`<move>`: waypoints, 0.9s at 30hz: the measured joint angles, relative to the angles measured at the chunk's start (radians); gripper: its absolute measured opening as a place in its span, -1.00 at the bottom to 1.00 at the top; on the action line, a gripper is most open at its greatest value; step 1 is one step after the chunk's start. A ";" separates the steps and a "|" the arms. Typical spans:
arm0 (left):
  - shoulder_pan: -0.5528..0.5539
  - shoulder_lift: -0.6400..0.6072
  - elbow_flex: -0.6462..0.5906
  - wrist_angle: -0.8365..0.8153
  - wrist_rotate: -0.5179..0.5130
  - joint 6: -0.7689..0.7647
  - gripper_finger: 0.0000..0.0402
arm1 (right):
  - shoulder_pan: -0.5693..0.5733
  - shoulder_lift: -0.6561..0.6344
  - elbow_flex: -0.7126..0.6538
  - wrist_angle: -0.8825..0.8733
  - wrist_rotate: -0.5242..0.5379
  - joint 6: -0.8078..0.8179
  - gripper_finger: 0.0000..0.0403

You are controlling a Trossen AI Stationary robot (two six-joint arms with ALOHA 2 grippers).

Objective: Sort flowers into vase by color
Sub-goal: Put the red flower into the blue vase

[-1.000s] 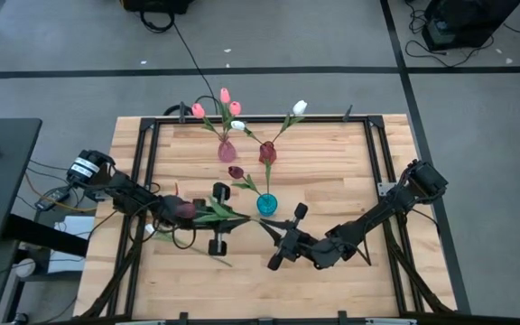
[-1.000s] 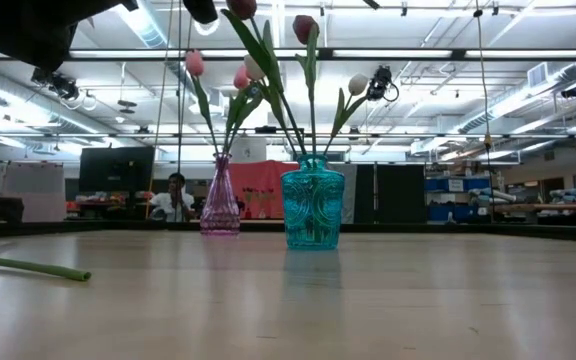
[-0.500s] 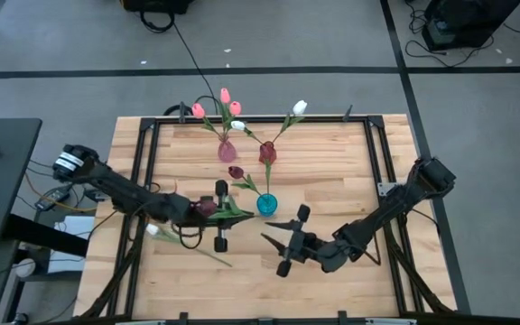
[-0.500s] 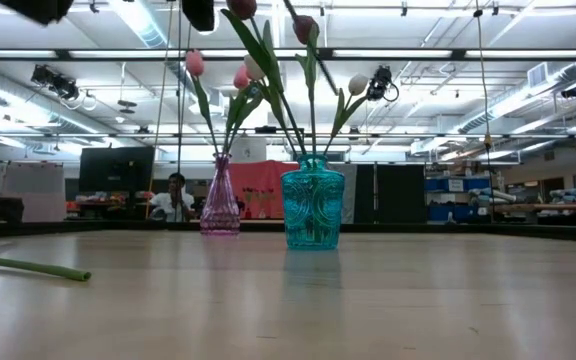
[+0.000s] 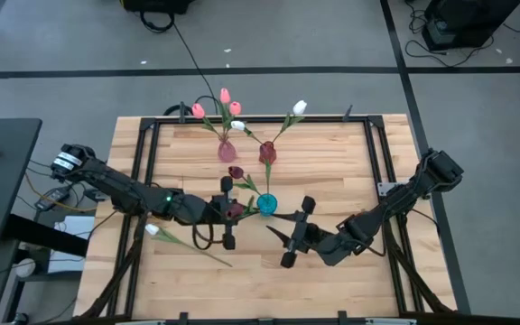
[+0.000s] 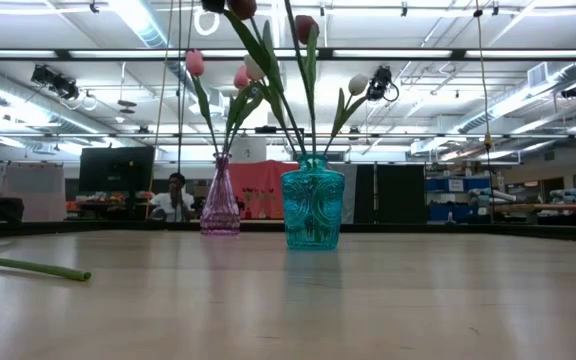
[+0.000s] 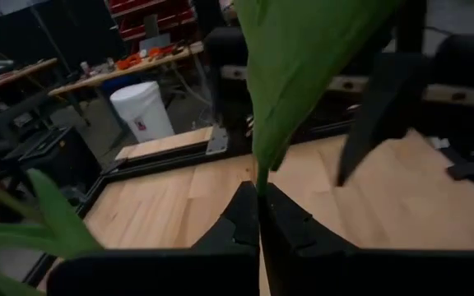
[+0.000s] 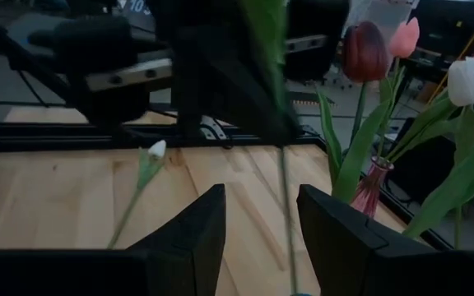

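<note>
My left gripper [image 5: 230, 209] is shut on a dark maroon tulip [image 5: 236, 209], high above the table and right beside the teal vase [image 5: 266, 204]. That vase [image 6: 312, 210] holds two maroon tulips [image 5: 267, 152]. The pink vase [image 5: 227, 151] holds pink tulips [image 5: 225, 95]. One white tulip [image 5: 153, 230] lies flat on the table at the near left. My right gripper [image 5: 298, 233] is open and empty, to the near right of the teal vase. My left gripper pinches the tulip's thin green stem [image 7: 259, 179] between its two fingers [image 7: 241, 220], below a broad leaf [image 7: 303, 57]. The fingers come level from the table's left. The flower is lifted clear of the table, its head beside the gripper.
A black metal frame [image 5: 152, 126] borders the wooden table. The lying tulip's stem [image 6: 28, 267] stretches toward the near edge. Bare wood lies at the right and near sides. A person [image 6: 175, 195] sits in the room far behind the table.
My left gripper has carried the maroon tulip toward the table's right edge, up to the teal vase, still shut on its stem. My right gripper has drifted a little toward the far right.
</note>
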 joint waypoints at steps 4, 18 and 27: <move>0.040 0.001 -0.011 -0.012 -0.006 -0.004 -1.00 | 0.000 0.002 0.000 -0.020 0.000 0.021 -0.19; 0.163 0.095 -0.011 -0.032 0.117 -0.068 -1.00 | 0.000 0.003 0.000 -0.037 -0.002 0.041 -0.19; 0.211 0.111 -0.012 -0.070 0.163 -0.108 -0.47 | 0.000 0.004 0.000 -0.072 -0.027 0.083 -0.19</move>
